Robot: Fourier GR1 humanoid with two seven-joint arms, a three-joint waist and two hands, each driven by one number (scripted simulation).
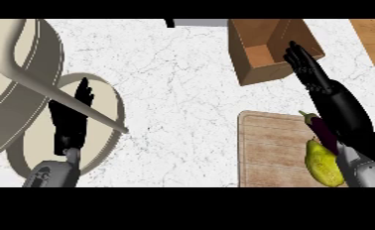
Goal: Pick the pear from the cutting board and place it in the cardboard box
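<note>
Across a white marbled counter, seen steeply from above. At the upper right, an open brown cardboard box. Stretched over the box's near right wall: right robot hand, fingers straight and together, pointing toward the box's inside, closed round nothing. Below the box, at the lower right, a wooden cutting board. On the board, near its right side: the yellow pear, narrow end up in the view, just beside the right forearm, held by no hand, well apart from the box. Just above the pear, a dark purple eggplant with a green stem, partly hidden under the same forearm. At the left, left robot hand, open, fingers straight and pointing up the view, holding nothing, in front of pale beige round shapes at the counter's left edge; hard to tell what these are. In the top right corner, a strip of wood.
</note>
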